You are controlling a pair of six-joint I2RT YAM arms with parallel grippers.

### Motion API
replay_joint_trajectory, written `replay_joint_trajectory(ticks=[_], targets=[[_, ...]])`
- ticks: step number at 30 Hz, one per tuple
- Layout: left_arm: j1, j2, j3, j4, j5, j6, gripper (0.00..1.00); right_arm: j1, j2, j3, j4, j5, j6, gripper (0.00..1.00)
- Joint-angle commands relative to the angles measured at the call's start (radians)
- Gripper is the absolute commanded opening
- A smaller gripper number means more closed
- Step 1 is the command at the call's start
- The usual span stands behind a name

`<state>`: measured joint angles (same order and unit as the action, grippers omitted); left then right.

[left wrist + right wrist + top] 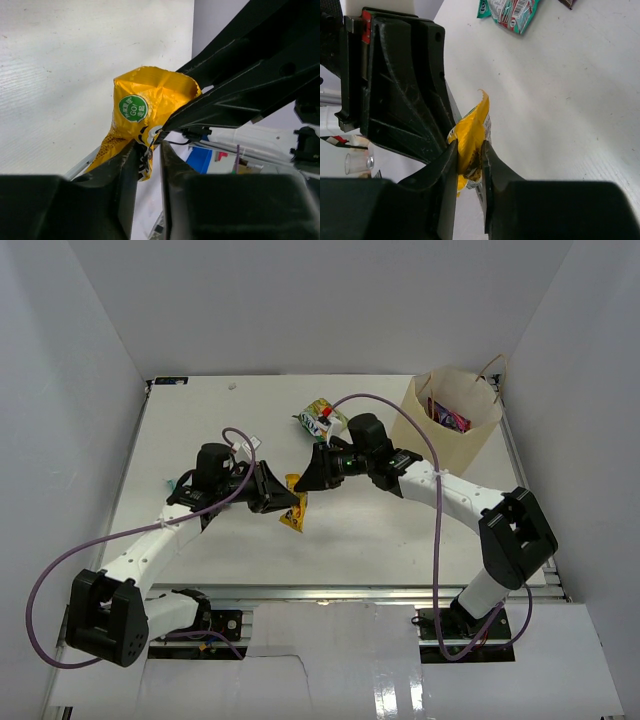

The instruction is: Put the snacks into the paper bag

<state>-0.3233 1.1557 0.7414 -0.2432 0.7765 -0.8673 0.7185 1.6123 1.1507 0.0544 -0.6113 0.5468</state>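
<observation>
A yellow snack packet (293, 512) hangs above the middle of the table between my two grippers. My left gripper (286, 502) grips its lower part, and in the left wrist view (149, 150) the packet (145, 100) fills the gap at the fingertips. My right gripper (312, 472) is shut on the packet (472, 125) from the other side, as the right wrist view (470, 150) shows. The tan paper bag (470, 435) stands open at the far right with several packets (447, 417) inside.
A green-yellow packet (322, 420) lies on the table just behind the right gripper; a teal-and-red one shows in the right wrist view (510, 12). White walls enclose the table on three sides. The arms' purple cables loop over the table.
</observation>
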Motion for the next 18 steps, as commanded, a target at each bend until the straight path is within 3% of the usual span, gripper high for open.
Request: replay_joint_trajectory(ticks=[1,2,7,9,12,18], targets=[[-0.005,-0.017,-0.011,0.042,0.050,0.005,0.36,0.002,-0.002,0.046,0.055,-0.033,-0.034,0.08],[-0.005,-0.022,-0.011,0.042,0.058,0.007,0.48,0.002,-0.005,0.052,0.053,-0.036,-0.054,0.08],[-0.007,-0.056,0.006,0.028,0.104,0.059,0.77,-0.042,-0.012,0.090,0.051,-0.183,-0.163,0.08],[-0.005,-0.088,0.021,-0.001,0.119,0.086,0.83,-0.066,-0.020,0.119,0.039,-0.269,-0.229,0.08],[-0.003,-0.123,0.036,-0.054,0.119,0.142,0.84,-0.123,-0.037,0.155,0.007,-0.356,-0.307,0.08],[-0.003,-0.211,0.087,-0.137,0.044,0.226,0.87,-0.214,-0.113,0.314,-0.181,-0.361,-0.531,0.08]])
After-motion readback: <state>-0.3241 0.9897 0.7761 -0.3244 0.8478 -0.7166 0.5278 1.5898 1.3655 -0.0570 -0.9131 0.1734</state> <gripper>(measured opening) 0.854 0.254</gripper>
